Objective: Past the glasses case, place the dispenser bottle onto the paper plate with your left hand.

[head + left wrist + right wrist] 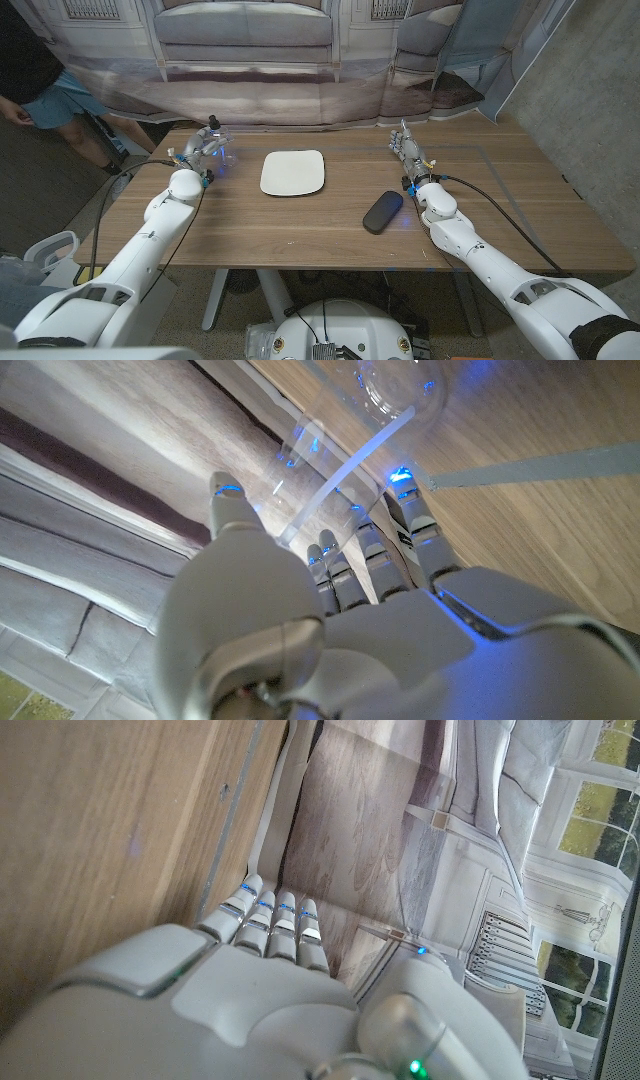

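A clear dispenser bottle [218, 147] with a pump top is at the table's far left. My left hand [192, 157] grips it, thumb on one side and fingers [372, 550] on the other. In the left wrist view the clear dispenser bottle [335, 445] and its inner tube run between them. I cannot tell whether its base touches the wood. The square white paper plate [293, 172] lies to the right of the bottle, near the table's middle. A dark glasses case [382, 212] lies nearer the front, right of the plate. My right hand [409, 153] holds nothing, its fingers [272, 920] stretched out.
The wooden table [330, 235] is backed by a printed backdrop along its far edge. A person in blue shorts [55, 98] stands at the far left, off the table. Cables run along both forearms.
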Controlling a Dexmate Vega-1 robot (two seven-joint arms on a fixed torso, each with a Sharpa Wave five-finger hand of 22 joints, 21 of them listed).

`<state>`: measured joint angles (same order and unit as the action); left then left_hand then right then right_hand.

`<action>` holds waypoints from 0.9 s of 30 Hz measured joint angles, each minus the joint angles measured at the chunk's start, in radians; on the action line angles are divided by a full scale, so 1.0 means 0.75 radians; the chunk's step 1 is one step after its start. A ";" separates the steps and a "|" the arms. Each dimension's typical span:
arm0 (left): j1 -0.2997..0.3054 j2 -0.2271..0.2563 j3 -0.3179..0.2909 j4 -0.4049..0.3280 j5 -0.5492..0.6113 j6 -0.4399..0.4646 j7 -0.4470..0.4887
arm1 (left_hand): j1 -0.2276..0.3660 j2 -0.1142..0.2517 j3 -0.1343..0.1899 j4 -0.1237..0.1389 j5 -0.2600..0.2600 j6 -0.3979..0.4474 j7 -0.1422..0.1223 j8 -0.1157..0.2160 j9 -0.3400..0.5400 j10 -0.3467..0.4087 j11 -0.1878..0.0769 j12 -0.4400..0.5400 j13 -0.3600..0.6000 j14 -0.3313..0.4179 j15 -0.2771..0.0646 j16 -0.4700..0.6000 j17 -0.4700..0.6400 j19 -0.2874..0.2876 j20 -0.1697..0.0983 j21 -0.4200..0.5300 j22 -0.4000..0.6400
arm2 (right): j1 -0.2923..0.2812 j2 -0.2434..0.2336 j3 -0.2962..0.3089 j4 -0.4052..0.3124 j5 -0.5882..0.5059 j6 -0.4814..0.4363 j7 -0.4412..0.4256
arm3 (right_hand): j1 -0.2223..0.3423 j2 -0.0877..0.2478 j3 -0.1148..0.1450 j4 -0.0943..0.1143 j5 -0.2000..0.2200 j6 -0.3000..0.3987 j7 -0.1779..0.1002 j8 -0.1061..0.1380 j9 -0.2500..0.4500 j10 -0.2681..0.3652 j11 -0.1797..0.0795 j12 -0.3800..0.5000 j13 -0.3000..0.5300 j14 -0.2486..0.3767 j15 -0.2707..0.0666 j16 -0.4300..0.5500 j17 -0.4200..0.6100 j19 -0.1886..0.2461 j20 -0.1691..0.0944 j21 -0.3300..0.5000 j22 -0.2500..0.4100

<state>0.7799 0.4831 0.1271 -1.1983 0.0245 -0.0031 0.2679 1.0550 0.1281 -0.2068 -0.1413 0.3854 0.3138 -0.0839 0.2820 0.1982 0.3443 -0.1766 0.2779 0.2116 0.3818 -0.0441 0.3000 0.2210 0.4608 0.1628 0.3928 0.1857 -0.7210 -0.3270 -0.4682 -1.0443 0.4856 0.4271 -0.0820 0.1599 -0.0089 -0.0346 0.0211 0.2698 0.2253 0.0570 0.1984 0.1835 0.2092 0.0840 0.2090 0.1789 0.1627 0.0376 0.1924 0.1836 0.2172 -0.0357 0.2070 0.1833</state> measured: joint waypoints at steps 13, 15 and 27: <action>0.031 -0.007 -0.030 -0.033 -0.027 -0.003 0.021 | 0.029 0.014 0.054 -0.022 -0.049 0.026 0.007 0.010 0.006 0.042 0.006 0.000 0.013 0.048 0.000 0.010 0.018 0.041 -0.013 0.009 -0.002 | 0.000 -0.003 0.001 -0.012 0.003 -0.001 0.008 | 0.000 0.000 0.000 0.000 0.000 0.005 -0.005 0.000 0.000 0.012 0.002 0.000 0.000 0.010 0.000 0.000 0.000 0.005 -0.005 0.000 0.000; 0.034 -0.008 -0.033 -0.036 -0.031 -0.004 0.022 | 0.032 0.014 0.057 -0.025 -0.056 0.033 0.014 0.010 0.006 0.048 0.004 0.000 0.014 0.058 -0.001 0.010 0.019 0.045 -0.017 0.009 -0.003 | 0.000 -0.004 0.001 -0.013 0.003 -0.002 0.009 | 0.000 0.000 0.000 0.000 0.000 0.005 -0.005 0.000 0.000 0.012 0.002 0.000 0.000 0.012 0.003 0.000 0.000 0.005 -0.005 0.000 0.000; 0.051 -0.015 -0.043 -0.070 -0.044 -0.006 0.031 | 0.037 0.008 0.063 -0.031 -0.091 0.045 0.012 0.021 0.006 0.062 0.004 0.000 0.025 0.082 0.000 0.016 0.031 0.059 -0.017 0.014 -0.003 | -0.001 -0.010 0.003 -0.027 0.006 -0.009 0.011 | 0.007 0.007 0.000 0.000 0.000 0.005 -0.005 0.000 0.000 0.012 0.002 0.000 0.000 0.012 0.003 0.000 0.000 0.005 -0.005 0.000 0.007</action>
<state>0.8184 0.4717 0.0951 -1.2509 -0.0088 -0.0077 0.2911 1.0829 0.1343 -0.1596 -0.1642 0.3174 0.3477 -0.0748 0.2974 0.2025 0.3906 -0.1733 0.2779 0.2305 0.4432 -0.0438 0.3117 0.2442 0.5051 0.1500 0.4035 0.1836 -0.7217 -0.3347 -0.4661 -1.0644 0.4902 0.4202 -0.0738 0.1652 -0.0036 -0.0345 0.0212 0.2698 0.2287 0.0535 0.1984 0.1835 0.2181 0.0857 0.2090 0.1789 0.1717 0.0395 0.1924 0.1836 0.2208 -0.0394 0.2070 0.1888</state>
